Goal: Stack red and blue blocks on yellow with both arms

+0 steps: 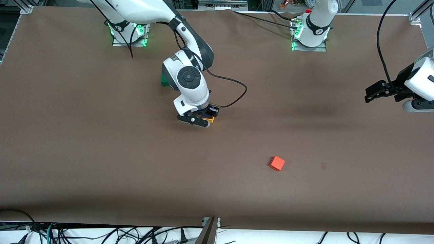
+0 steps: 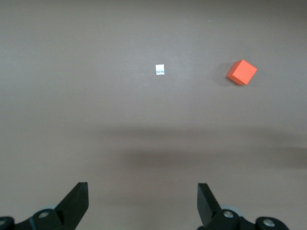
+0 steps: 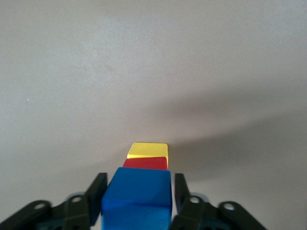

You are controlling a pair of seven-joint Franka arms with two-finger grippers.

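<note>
Over mid-table, the right gripper [image 3: 136, 201] stands slightly parted around the royal blue matte cube [image 3: 137, 195], stacked on the red cube [image 3: 147, 163] and yellow cube [image 3: 147, 149]. Toward its own table end, the left gripper [image 2: 142, 203] waits wide open, empty, above brown tabletop [image 1: 101, 152].

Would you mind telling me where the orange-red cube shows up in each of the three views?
Front view: orange-red cube lies alone on the table, nearer the camera than the stack.
Left wrist view: cube on bare table, ahead of the open left end effector.
Right wrist view: not in it.
Shared landmark: the brown table.
</note>
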